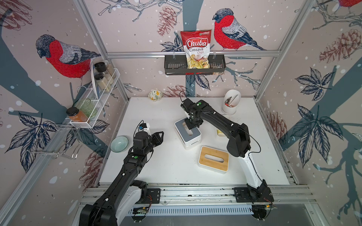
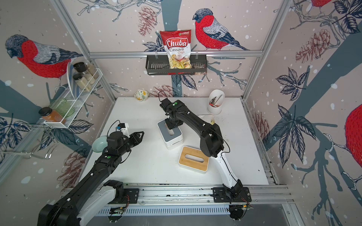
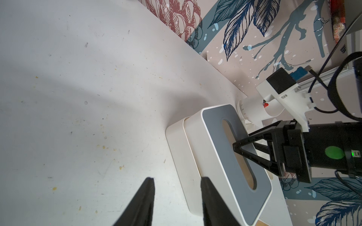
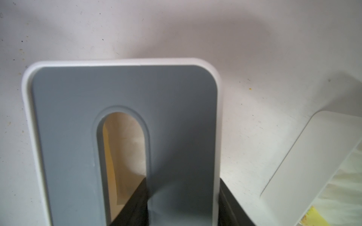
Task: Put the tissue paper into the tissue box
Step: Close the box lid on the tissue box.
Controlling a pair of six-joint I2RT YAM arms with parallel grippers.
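Observation:
The tissue box (image 1: 191, 141) (image 2: 173, 141) is white with a grey slotted lid (image 4: 78, 117) (image 3: 215, 137) and stands mid-table. My right gripper (image 1: 193, 126) (image 2: 172, 125) (image 4: 182, 182) is shut on that lid, one finger down in the slot and the other outside the rim. In the left wrist view the lid part sits slightly offset from the white base. The tissue paper (image 1: 220, 132) (image 2: 210, 119) (image 4: 333, 199), a white pack with a yellow patch, lies right of the box, mostly under my right arm. My left gripper (image 1: 159, 137) (image 2: 140, 135) (image 3: 177, 180) hovers open and empty left of the box.
A second box with a bamboo lid (image 1: 213, 158) lies near the front, beside my right arm. A teal bowl (image 1: 119, 143) sits at the table's left edge, a floral bowl (image 1: 155, 95) and a white utensil holder (image 1: 231, 103) at the back. Wire racks hang on the left wall.

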